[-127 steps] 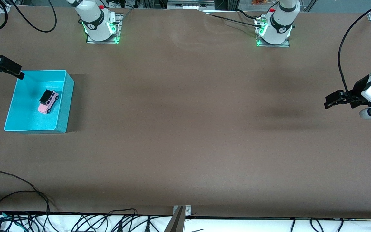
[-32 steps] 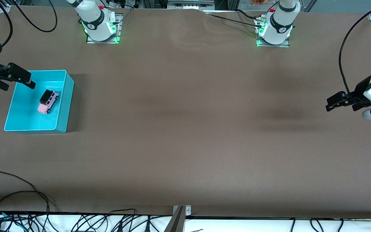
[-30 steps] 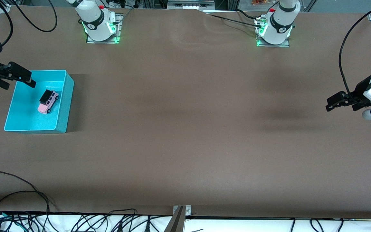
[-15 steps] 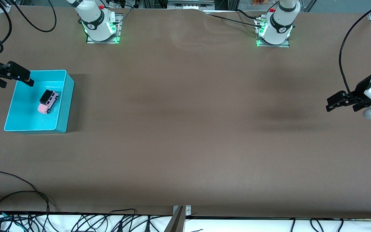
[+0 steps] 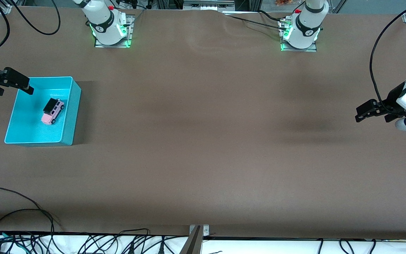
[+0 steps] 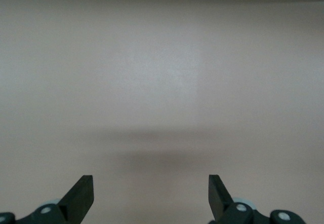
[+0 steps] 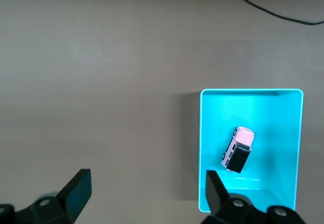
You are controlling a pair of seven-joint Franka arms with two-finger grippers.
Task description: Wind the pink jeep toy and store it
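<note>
The pink jeep toy, with its black roof, lies on its wheels inside the teal bin at the right arm's end of the table. My right gripper hangs open and empty over the bin's corner nearest the right arm's base and the bare table beside it; one of its fingers overlaps the bin's rim. My left gripper waits open and empty over bare brown table at the left arm's end.
The two arm bases stand along the table's edge farthest from the front camera. Black cables run along the edge nearest that camera. A cable lies on the table near the bin.
My right gripper has drawn back a little from over the bin toward the table's end. The left gripper has shifted only slightly. The jeep has not moved.
</note>
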